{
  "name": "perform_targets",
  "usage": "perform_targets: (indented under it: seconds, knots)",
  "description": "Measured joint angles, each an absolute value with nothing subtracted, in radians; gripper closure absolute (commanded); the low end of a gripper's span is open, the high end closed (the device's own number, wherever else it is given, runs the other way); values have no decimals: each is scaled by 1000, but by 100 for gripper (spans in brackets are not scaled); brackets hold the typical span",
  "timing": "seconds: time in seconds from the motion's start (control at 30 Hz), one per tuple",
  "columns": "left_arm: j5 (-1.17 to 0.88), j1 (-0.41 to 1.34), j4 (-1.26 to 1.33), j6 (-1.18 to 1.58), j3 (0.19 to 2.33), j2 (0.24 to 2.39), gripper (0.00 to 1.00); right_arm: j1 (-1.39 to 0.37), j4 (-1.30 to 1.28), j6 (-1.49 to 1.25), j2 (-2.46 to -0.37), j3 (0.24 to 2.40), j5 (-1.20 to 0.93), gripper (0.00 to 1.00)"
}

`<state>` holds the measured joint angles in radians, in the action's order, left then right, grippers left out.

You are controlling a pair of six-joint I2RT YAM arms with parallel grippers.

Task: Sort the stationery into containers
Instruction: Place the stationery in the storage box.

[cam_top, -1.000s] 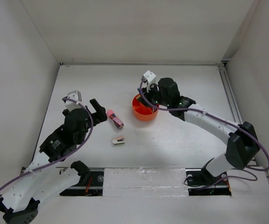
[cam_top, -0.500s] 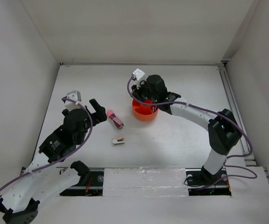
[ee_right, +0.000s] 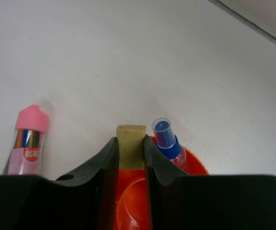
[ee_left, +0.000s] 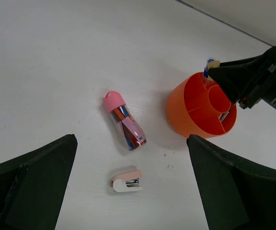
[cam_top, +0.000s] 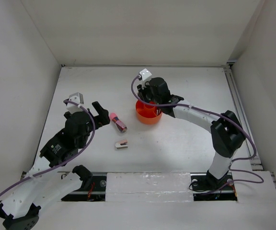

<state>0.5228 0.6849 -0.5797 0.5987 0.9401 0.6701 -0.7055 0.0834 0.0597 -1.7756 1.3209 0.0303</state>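
Right pincer (ee_right: 131, 144) has swung left over one tub (ee_left: 186, 120), pinching one eraser (ee_right: 131, 133).

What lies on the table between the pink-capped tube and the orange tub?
Nothing; the left wrist view shows only bare white table between the pink-capped tube and the orange tub.

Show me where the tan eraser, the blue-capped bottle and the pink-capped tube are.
tan eraser (ee_right: 131, 143), right wrist view, middle of its tan face.
blue-capped bottle (ee_right: 167, 143), right wrist view, on the blue collar.
pink-capped tube (ee_left: 125, 120), left wrist view, middle of the clear body.
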Motion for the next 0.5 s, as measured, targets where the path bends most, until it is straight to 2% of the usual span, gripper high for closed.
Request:
perform_targets:
  seconds: [0.5]
  knots:
    - [522,685,-572,585,940,658,1,-755,75,-35,-1789,1321,172,100]
